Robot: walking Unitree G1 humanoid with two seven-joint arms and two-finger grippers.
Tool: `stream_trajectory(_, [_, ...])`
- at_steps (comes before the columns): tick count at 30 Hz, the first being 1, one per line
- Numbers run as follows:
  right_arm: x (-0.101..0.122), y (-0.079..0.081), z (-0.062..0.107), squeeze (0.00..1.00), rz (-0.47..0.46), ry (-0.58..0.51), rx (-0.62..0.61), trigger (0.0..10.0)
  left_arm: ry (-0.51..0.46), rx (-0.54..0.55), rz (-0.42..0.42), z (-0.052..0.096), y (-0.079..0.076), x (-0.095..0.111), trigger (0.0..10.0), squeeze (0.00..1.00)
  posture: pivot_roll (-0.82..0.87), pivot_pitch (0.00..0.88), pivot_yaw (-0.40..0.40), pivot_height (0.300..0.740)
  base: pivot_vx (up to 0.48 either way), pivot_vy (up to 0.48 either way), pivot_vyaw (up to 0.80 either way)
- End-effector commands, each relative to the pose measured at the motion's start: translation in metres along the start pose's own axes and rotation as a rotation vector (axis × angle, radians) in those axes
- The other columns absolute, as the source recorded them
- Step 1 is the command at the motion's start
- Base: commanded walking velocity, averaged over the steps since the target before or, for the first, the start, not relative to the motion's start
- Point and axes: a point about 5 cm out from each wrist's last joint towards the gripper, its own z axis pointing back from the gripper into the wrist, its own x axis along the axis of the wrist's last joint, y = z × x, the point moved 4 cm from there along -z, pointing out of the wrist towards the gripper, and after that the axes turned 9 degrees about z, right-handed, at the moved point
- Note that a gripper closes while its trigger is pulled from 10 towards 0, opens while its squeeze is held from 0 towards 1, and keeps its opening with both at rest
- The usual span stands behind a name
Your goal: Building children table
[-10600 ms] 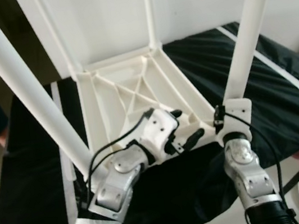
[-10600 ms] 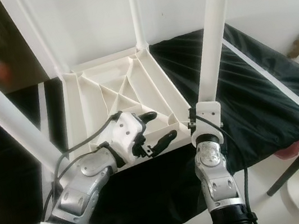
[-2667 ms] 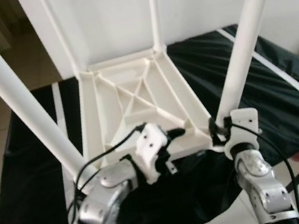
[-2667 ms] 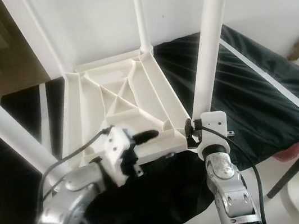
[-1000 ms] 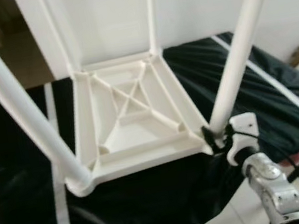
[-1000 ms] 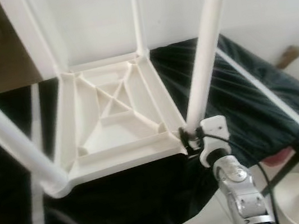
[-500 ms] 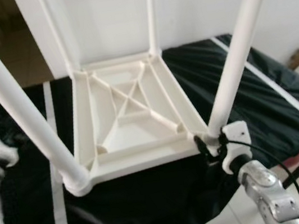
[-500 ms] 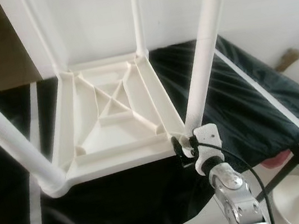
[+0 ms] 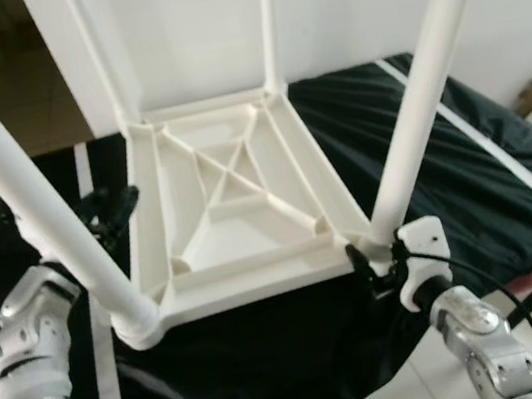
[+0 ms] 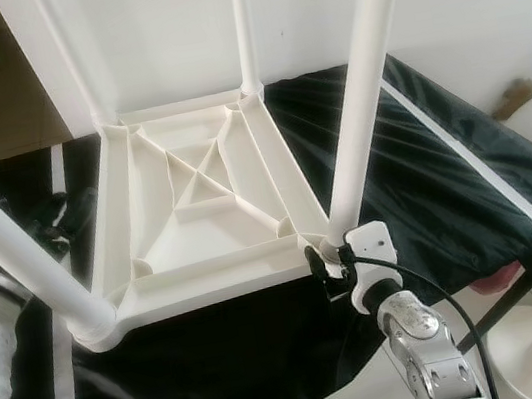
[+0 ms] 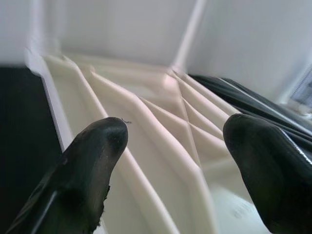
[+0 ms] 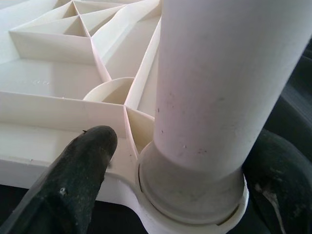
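The right gripper [image 12: 180,161] has its jaws spread around the base of the near-right leg [image 10: 356,94], one finger on either side at its socket; the left gripper [image 11: 175,146] hangs released, jaws wide, at nine o'clock of the upturned white table [image 10: 195,200], which lies on a black cloth [image 10: 445,181].
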Motion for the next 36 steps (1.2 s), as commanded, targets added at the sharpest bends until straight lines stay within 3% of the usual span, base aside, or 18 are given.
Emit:
stream_trajectory(1, [-0.004,0.006,0.002,0.00,-0.012,0.010,0.037,10.0,0.075,-0.495,0.040,0.010,-0.047,-0.006,10.0,0.00,-0.03,0.029,0.015,0.740,0.000,0.000,0.00])
stream_trajectory(4, [-0.005,0.009,0.001,0.00,-0.018,0.011,0.063,10.0,0.092,-0.588,0.047,0.015,-0.066,-0.013,10.0,0.00,-0.03,0.031,0.012,0.740,0.000,0.000,0.00])
stream_trajectory(9, [-0.005,0.010,0.000,0.00,-0.006,0.009,0.084,10.0,0.087,-0.649,0.057,0.018,-0.082,-0.016,10.0,0.00,-0.03,0.031,0.012,0.740,0.000,0.000,0.00])
stream_trajectory(12, [-0.005,0.005,-0.003,0.00,0.011,0.006,0.082,10.0,0.103,-0.686,0.048,0.024,-0.100,-0.020,10.0,0.00,-0.03,0.031,0.014,0.740,0.000,0.000,0.00])
stream_trajectory(15, [-0.005,0.004,-0.004,0.00,0.016,0.006,0.082,10.0,0.106,-0.693,0.048,0.026,-0.104,-0.021,10.0,0.00,-0.03,0.031,0.014,0.740,0.000,0.000,0.00])
stream_trajectory(21, [-0.008,-0.010,-0.008,0.00,0.052,0.016,0.100,10.0,0.187,-0.783,0.078,0.047,-0.141,-0.036,10.0,0.00,-0.02,0.031,0.010,0.740,0.000,0.000,0.00])
stream_trajectory(26, [-0.006,-0.011,-0.012,0.00,0.058,0.011,0.137,10.0,0.204,-0.795,0.093,0.053,-0.149,-0.041,10.0,0.00,-0.01,0.025,0.016,0.740,0.000,0.000,0.00])
stream_trajectory(30, [0.008,-0.013,-0.027,0.00,0.103,-0.038,0.250,10.0,0.208,-0.801,0.126,0.058,-0.166,-0.047,10.0,0.00,0.00,0.018,0.023,0.740,0.000,0.000,0.00])
stream_trajectory(36, [0.022,-0.025,-0.046,0.00,0.156,-0.108,0.222,10.0,0.213,-0.810,0.158,0.056,-0.178,-0.053,10.0,0.00,0.01,0.010,0.032,0.740,0.000,0.000,0.00])
